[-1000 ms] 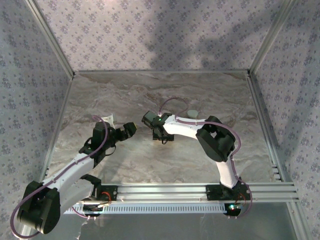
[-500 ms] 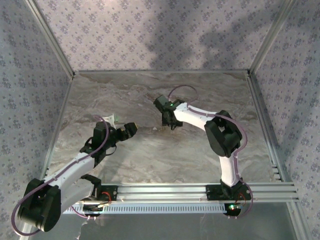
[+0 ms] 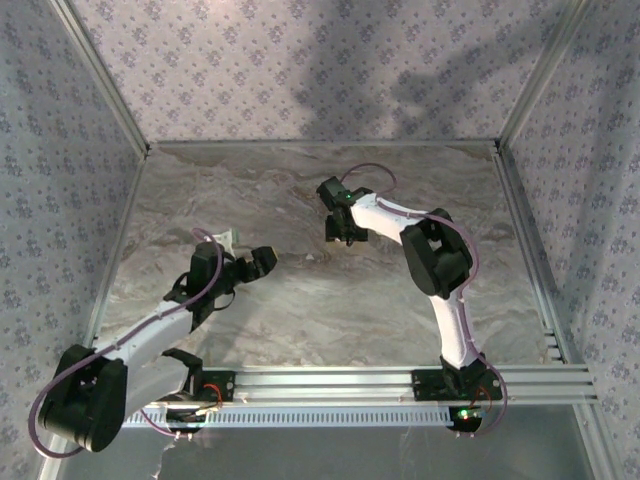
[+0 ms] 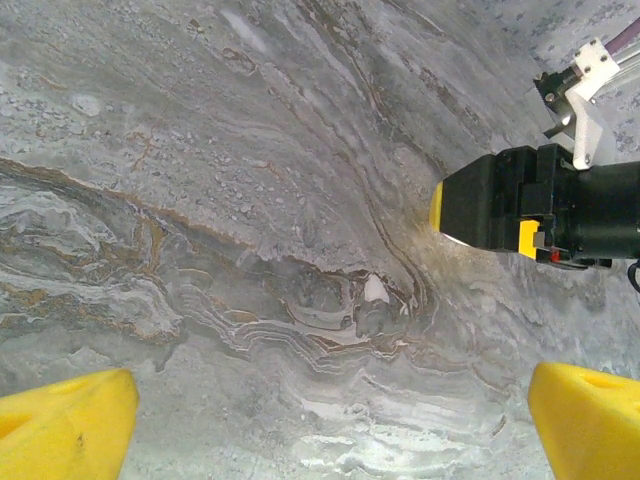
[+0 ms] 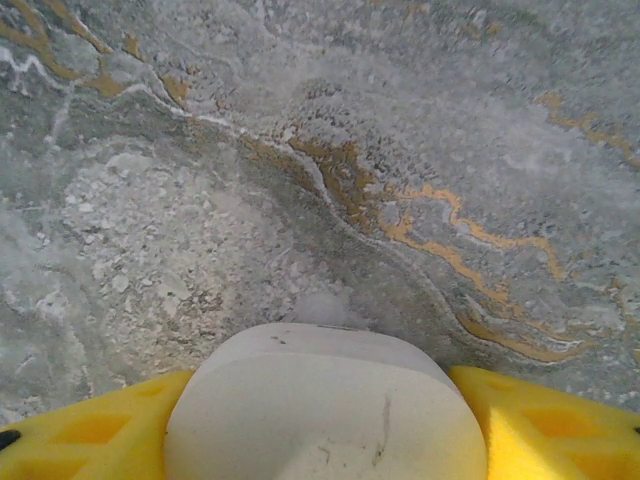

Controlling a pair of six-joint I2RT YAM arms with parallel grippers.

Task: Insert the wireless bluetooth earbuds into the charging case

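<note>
Robot lab booth here: floral-papered walls (image 3: pixel 300 60), aluminium posts (image 3: pixel 545 72), marble-look table (image 3: pixel 250 180), robot arms (image 3: pixel 445 310) bolted to a rail (image 3: pixel 330 378).

No text or label seems legible on any surface.

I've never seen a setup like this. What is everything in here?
case: one, white, between the right gripper's fingers
table: one, grey marble pattern with brownish veins
walls: three, pale flowered paper, around the table
rails: silver metal, along the near edge
left arm: one, white and black, near left
right arm: one, white and black, near right
left gripper: one, yellow fingers, open
right gripper: one, yellow fingers, opening around the case
</note>
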